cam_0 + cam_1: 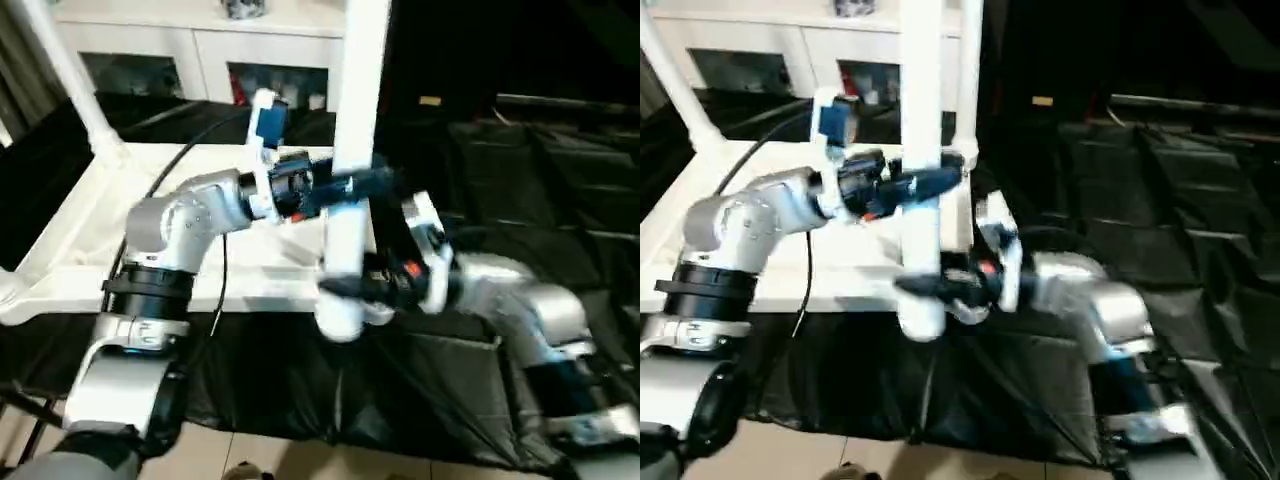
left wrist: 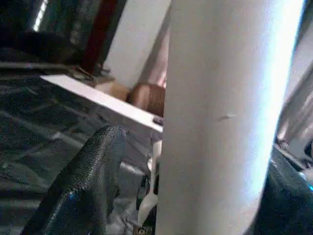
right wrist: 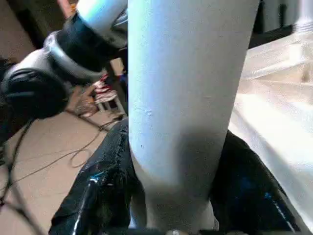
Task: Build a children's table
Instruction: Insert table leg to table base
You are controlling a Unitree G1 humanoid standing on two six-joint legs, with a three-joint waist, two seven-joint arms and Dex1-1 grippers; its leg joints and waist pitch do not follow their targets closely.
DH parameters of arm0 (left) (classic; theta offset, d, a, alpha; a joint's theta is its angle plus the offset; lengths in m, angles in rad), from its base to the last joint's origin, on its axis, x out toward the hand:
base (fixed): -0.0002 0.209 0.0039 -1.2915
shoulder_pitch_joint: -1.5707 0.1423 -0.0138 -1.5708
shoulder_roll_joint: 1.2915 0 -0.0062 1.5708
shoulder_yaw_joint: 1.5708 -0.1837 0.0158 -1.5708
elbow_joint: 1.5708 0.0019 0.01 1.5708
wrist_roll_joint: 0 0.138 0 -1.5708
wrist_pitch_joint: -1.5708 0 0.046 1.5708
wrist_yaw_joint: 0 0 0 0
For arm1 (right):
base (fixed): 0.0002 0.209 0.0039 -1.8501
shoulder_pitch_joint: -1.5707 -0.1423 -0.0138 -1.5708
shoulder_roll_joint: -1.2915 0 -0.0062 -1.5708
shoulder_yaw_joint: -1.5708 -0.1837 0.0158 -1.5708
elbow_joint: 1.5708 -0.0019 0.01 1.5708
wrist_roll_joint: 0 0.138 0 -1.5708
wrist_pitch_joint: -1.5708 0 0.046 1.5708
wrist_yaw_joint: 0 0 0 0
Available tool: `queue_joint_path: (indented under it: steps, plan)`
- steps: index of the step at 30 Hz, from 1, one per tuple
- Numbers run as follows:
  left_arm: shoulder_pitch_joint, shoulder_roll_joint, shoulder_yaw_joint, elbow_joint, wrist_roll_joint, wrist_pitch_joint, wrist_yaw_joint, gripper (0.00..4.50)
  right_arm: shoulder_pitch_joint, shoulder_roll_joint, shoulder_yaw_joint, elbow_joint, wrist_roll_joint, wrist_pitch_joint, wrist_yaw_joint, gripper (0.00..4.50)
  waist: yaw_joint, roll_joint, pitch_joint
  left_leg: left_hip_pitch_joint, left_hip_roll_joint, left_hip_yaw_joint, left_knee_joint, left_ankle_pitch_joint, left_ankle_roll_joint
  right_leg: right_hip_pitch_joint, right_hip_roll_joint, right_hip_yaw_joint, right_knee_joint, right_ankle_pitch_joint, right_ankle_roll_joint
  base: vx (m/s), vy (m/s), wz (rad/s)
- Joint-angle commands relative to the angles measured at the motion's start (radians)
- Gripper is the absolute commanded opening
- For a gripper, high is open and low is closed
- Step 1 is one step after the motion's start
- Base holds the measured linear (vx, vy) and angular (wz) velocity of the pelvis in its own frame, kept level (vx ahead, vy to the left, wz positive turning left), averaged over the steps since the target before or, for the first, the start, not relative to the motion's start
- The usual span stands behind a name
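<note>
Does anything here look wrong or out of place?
Nothing looks damaged. One leg stands upright between both hands, its lower end hanging off the tabletop's near edge, not in a socket. Another leg already stands at a far corner.

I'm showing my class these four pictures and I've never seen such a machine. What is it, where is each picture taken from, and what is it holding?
It is a humanoid robot with two silver arms. Two pictures look down from its head; two look along its wrists. An upturned white tabletop lies on black sheeting, one leg already standing in a corner. Between the arms is another white leg, upright. The right gripper has its jaws on either side of the leg low down; the left gripper is at it higher up, one finger apart from it.
</note>
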Motion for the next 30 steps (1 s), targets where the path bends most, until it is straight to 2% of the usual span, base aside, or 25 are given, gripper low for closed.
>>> queue_joint_path:
  steps: [1, 3, 5, 8, 11, 13, 14, 15, 18, 19, 20, 21, 22, 23, 25, 30]
  plan:
    - [-0.013, 0.003, -0.013, -0.006, 0.012, 0.005, -0.001, 3.3, -0.004, -0.004, -0.001, -0.03, 0.012, 0.001, 0.016, 1.87, 0.003, 0.002, -0.076, 0.01, 0.031, -0.015, -0.055, -0.103, 0.041, 0.066, -0.076, 0.049, -0.077, -0.092, -0.231, 0.0, 0.0, 0.0]
    - [-0.021, -0.006, 0.002, 0.012, 0.007, 0.002, 0.01, 3.04, -0.009, -0.006, -0.01, -0.023, 0.014, -0.004, 0.013, 1.87, 0.003, 0.007, -0.077, 0.008, 0.03, -0.016, -0.054, -0.089, 0.039, 0.066, -0.075, 0.048, -0.075, -0.079, -0.233, 0.0, 0.0, 0.0]
    - [-0.025, -0.012, 0.014, 0.018, -0.001, 0.007, 0.022, 3.0, -0.012, -0.007, -0.018, -0.023, 0.017, -0.006, 0.01, 1.87, 0.003, 0.006, -0.078, 0.008, 0.03, -0.016, -0.054, -0.084, 0.04, 0.067, -0.074, 0.047, -0.075, -0.065, -0.235, 0.0, 0.0, 0.0]
    - [-0.032, -0.017, 0.028, 0.023, -0.009, 0.024, 0.05, 2.55, -0.014, -0.012, -0.023, -0.035, 0.016, -0.006, -0.001, 1.87, 0.003, 0.004, -0.08, 0.007, 0.03, -0.016, -0.053, -0.072, 0.047, 0.068, -0.073, 0.046, -0.07, -0.025, -0.246, 0.0, 0.0, 0.0]
    - [-0.049, -0.03, 0.068, 0.051, -0.019, 0.019, 0.118, 2.41, -0.026, -0.005, -0.03, -0.032, -0.011, -0.017, -0.058, 1.87, 0.002, 0.003, -0.081, 0.008, 0.029, -0.017, -0.053, -0.066, 0.047, 0.068, -0.074, 0.046, -0.07, -0.022, -0.245, 0.0, 0.0, 0.0]
    - [-0.052, -0.032, 0.076, 0.056, -0.019, 0.015, 0.132, 2.15, -0.029, -0.003, -0.034, -0.031, -0.006, -0.007, -0.063, 2.43, 0.002, 0.001, -0.08, 0.008, 0.028, -0.017, -0.053, -0.073, 0.046, 0.068, -0.074, 0.046, -0.072, -0.039, -0.243, 0.0, 0.0, 0.0]
    - [-0.057, -0.044, 0.106, 0.054, -0.021, 0.006, 0.188, 2.13, -0.049, 0.02, -0.073, -0.009, -0.005, 0.002, -0.136, 2.57, 0.0, -0.004, -0.078, 0.008, 0.029, -0.016, -0.054, -0.073, 0.048, 0.068, -0.074, 0.048, -0.073, -0.044, -0.241, 0.0, 0.0, 0.0]
    - [-0.06, -0.05, 0.122, 0.057, -0.02, 0.003, 0.221, 1.95, -0.055, 0.025, -0.084, -0.002, -0.009, -0.002, -0.158, 2.67, -0.002, -0.001, -0.08, 0.005, 0.028, -0.017, -0.052, -0.069, 0.044, 0.069, -0.075, 0.046, -0.07, -0.035, -0.243, 0.0, 0.0, 0.0]
    - [-0.083, -0.059, 0.154, 0.085, -0.007, -0.006, 0.317, 1.87, -0.074, 0.025, -0.113, 0.017, -0.029, 0.007, -0.229, 2.9, -0.002, -0.006, -0.08, 0.008, 0.026, -0.017, -0.052, -0.06, 0.041, 0.068, -0.072, 0.048, -0.072, -0.047, -0.227, 0.0, 0.0, 0.0]
    - [-0.085, -0.06, 0.157, 0.088, -0.006, -0.007, 0.327, 1.87, -0.076, 0.025, -0.116, 0.019, -0.029, 0.008, -0.232, 2.97, -0.001, -0.004, -0.08, 0.008, 0.027, -0.017, -0.053, -0.057, 0.042, 0.068, -0.073, 0.048, -0.071, -0.045, -0.226, 0.0, 0.0, 0.0]
    - [-0.099, -0.063, 0.169, 0.1, -0.001, -0.01, 0.368, 1.87, -0.091, 0.029, -0.147, 0.036, -0.028, 0.007, -0.28, 2.97, -0.002, -0.011, -0.08, 0.007, 0.026, -0.015, -0.052, -0.054, 0.046, 0.069, -0.072, 0.048, -0.072, -0.037, -0.224, 0.0, 0.0, 0.0]
    - [-0.104, -0.065, 0.174, 0.104, 0.0, -0.01, 0.382, 1.86, -0.1, 0.03, -0.162, 0.049, -0.022, 0.01, -0.295, 2.99, -0.001, -0.005, -0.083, 0.008, 0.027, -0.017, -0.052, -0.041, 0.046, 0.068, -0.073, 0.048, -0.067, -0.016, -0.229, 0.0, 0.0, 0.0]
    - [-0.104, -0.066, 0.175, 0.104, 0.0, -0.009, 0.384, 1.86, -0.102, 0.03, -0.165, 0.052, -0.02, 0.011, -0.298, 2.99, -0.001, -0.006, -0.082, 0.008, 0.026, -0.016, -0.051, -0.042, 0.048, 0.067, -0.072, 0.048, -0.068, -0.01, -0.232, 0.0, 0.0, 0.0]
    - [-0.106, -0.067, 0.175, 0.103, 0.002, -0.008, 0.39, 1.85, -0.109, 0.028, -0.173, 0.06, -0.018, 0.014, -0.306, 2.99, -0.003, -0.016, -0.082, 0.007, 0.026, -0.014, -0.052, -0.042, 0.052, 0.069, -0.072, 0.048, -0.068, -0.005, -0.233, 0.0, 0.0, 0.0]
    - [-0.101, -0.074, 0.165, 0.094, 0.01, -0.006, 0.4, 1.85, -0.121, 0.004, -0.169, 0.073, -0.037, 0.014, -0.305, 2.99, 0.0, -0.015, -0.082, 0.006, 0.026, -0.015, -0.051, -0.028, 0.063, 0.069, -0.074, 0.048, -0.065, 0.006, -0.234, 0.0, 0.0, 0.0]
    - [-0.094, -0.083, 0.158, 0.079, 0.014, -0.004, 0.421, 1.85, -0.123, -0.004, -0.155, 0.055, -0.044, 0.035, -0.307, 2.99, 0.001, -0.019, -0.082, 0.004, 0.026, -0.014, -0.049, -0.012, 0.077, 0.07, -0.075, 0.049, -0.063, 0.018, -0.234, 0.0, 0.0, 0.0]
